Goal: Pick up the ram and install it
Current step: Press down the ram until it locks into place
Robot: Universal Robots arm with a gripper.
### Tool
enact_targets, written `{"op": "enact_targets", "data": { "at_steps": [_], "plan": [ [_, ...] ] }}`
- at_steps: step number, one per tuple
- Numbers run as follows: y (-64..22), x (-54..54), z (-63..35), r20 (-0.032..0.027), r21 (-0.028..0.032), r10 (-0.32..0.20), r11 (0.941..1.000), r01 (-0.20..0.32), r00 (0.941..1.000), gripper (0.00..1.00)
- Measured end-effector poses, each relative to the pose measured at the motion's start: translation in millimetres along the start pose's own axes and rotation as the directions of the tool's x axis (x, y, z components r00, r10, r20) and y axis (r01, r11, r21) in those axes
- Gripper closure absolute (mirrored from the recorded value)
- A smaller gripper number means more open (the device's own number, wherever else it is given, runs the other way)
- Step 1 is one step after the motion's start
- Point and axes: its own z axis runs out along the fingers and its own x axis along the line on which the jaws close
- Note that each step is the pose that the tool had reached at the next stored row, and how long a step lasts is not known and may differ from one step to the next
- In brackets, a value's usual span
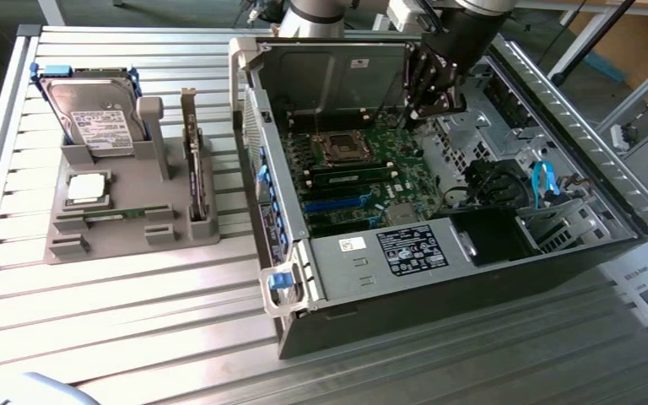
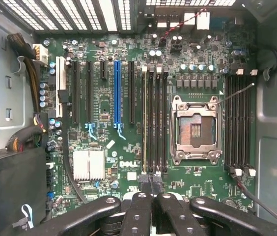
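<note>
Hanging inside the open black-and-silver computer case [image 1: 293, 278], the arm's black gripper [image 1: 434, 111] has its jaws pressed together with nothing between them. It sits above the green motherboard [image 1: 360, 162], near the empty square metal CPU socket [image 1: 341, 150].

The ram [image 1: 112, 216], a thin green stick, appears to lie flat in a front slot of the grey plastic holder [image 1: 110, 240], well apart from the gripper, on the slatted metal table [image 1: 132, 321] to the exterior view's left of the case. In the same holder:
- a silver hard drive [image 1: 94, 116], standing up
- a square silver CPU chip [image 1: 85, 187]
- a tall green expansion card with a metal bracket [image 1: 196, 169], upright beside the case wall

Between holder and board rises the case's side rim. A blue cable [image 1: 543, 181] loops in the drive bay.

The wrist view looks straight down on the board: the fingertips [image 2: 144, 183] meet over a bank of long black memory slots [image 2: 154, 118]. A long blue card slot [image 2: 117, 91] and a small silver heatsink [image 2: 89, 164] lie to one side, the socket [image 2: 196, 129] to the other.
</note>
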Motion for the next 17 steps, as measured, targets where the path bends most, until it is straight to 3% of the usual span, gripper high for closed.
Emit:
{"op": "enact_targets", "data": {
  "at_steps": [17],
  "plan": [
    [-0.6, 0.1, 16.8, 0.0009, 0.0009, 0.000, 1.0000, 0.000, 1.0000, 0.90]
  ]
}}
